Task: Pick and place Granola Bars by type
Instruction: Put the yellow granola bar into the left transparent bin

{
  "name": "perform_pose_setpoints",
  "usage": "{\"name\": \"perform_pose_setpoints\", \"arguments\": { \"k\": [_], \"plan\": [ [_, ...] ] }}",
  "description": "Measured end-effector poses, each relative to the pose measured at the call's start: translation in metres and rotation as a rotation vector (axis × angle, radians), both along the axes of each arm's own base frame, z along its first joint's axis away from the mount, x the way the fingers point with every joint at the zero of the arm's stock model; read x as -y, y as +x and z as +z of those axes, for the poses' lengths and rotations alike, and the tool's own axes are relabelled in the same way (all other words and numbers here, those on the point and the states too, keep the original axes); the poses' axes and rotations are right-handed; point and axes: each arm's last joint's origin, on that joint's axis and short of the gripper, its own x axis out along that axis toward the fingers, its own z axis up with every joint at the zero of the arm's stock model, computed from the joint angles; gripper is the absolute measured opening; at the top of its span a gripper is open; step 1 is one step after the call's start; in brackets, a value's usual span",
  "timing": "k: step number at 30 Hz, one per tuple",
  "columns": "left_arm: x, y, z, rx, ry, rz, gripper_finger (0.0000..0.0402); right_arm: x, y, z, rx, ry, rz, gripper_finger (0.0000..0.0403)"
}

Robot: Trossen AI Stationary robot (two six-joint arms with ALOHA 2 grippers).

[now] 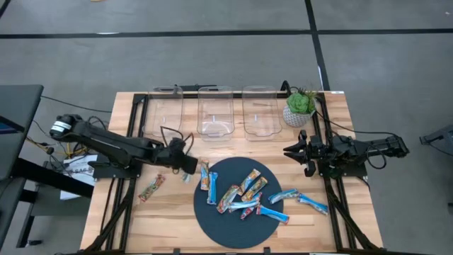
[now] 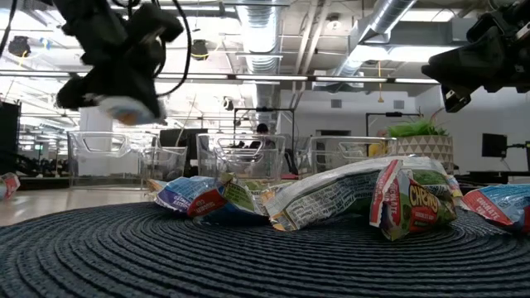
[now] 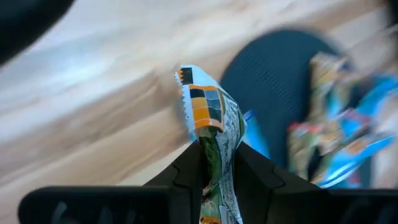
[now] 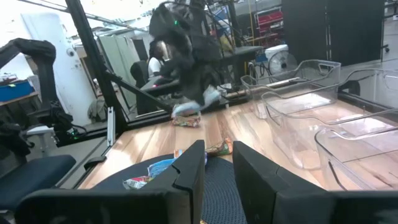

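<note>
My left gripper [image 1: 186,164] hangs over the wood just left of the round dark mat [image 1: 212,227], shut on a multicoloured granola bar [image 3: 210,115] with an orange, green and white wrapper. Several more granola bars, blue and multicoloured, lie flat on the mat [image 1: 241,195]. One multicoloured bar [image 1: 151,188] lies on the wood left of the mat, and blue ones [image 1: 311,205] lie at its right edge. My right gripper [image 1: 297,157] waits level at the table's right side, its fingers [image 4: 189,171] a little apart with nothing between them. My left gripper pinches the multicoloured bar between its two fingers [image 3: 186,171], on the wrapper's flat faces [image 3: 216,155]. The bar runs along the fingers, and its crimped, saw-toothed end [image 3: 186,78] sticks out beyond their tips. The fingers slant down from the table's left. The bar is lifted clear of the table.
Three clear plastic bins [image 1: 215,113] stand in a row along the far side, nothing in them that I can see. A small potted plant [image 1: 300,106] stands to their right. Dark frame rails [image 1: 120,191] run along both table sides. The room beyond shows in the low view.
</note>
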Motion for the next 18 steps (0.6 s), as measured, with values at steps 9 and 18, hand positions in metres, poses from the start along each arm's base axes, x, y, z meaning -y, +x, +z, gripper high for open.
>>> {"name": "perform_pose_setpoints", "arguments": {
  "k": [9, 18],
  "plan": [
    [-0.017, -0.008, 0.043, 0.329, 0.072, 0.095, 0.0064, 0.000, 0.000, 0.000, 0.000, 0.000, 0.000, 0.0077],
    [-0.024, -0.015, 0.063, 0.468, 0.117, 0.120, 0.0064, 0.000, 0.000, 0.000, 0.000, 0.000, 0.001, 0.0077]
  ]
}}
